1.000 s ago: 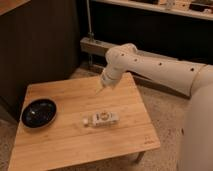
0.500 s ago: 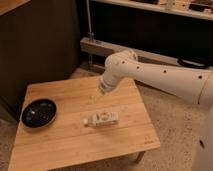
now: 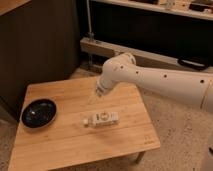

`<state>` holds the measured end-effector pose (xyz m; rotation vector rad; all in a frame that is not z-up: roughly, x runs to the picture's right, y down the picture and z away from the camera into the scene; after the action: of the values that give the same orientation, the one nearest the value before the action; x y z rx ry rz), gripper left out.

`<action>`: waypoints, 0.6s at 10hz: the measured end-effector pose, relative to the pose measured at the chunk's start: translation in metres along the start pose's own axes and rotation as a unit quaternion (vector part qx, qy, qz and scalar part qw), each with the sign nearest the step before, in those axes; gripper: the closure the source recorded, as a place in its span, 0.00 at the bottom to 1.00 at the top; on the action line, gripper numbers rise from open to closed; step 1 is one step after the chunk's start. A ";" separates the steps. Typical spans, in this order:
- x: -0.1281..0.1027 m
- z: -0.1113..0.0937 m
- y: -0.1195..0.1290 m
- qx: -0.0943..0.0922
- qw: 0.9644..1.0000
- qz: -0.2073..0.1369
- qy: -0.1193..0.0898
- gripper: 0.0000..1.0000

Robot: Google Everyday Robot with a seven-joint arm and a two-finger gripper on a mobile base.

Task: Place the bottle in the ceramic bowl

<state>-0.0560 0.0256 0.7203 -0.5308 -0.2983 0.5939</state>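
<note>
One gripper [image 3: 94, 100] to talk about, and it's hanging well above the table [image 3: 75, 147], a bit behind the bottle [image 3: 101, 119] and slightly to the bowl side of it. Honestly can't tell whether it's spread or pressed together, it's just a pale nub at the end of the white arm [image 3: 150, 80].

What's changed: over the last second the gripper has stayed at about the same height and crept closer to the bottle, with the elbow swinging along with it. I read that as the approach for the pick, so the task is barely started. Nothing is gripped yet as far as I can see, and gripper and bottle are not touching.

The bottle is lying on its side near the middle of the table, long axis running roughly left to right in the camera view. The black bowl [image 3: 38, 112] sits near the table's far left edge, well apart from the bottle, and it looks empty.

Obstacles: I don't see anything lying between bottle and bowl, so the carry should be a plain sideways sweep. A low ledge [image 3: 130, 50] runs behind the table under the arm, and a dark wall panel [image 3: 40, 45] stands behind the bowl. My guess is the tricky bit is the bottle rolling when it's pinched.
</note>
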 end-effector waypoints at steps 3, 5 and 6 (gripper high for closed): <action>-0.015 0.008 0.024 0.004 0.993 -0.114 -0.030 0.35; -0.016 0.008 0.025 0.004 0.992 -0.119 -0.032 0.35; -0.016 0.008 0.025 0.004 0.992 -0.120 -0.032 0.35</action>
<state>-0.0836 0.0370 0.7114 -0.4611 -0.4138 0.3796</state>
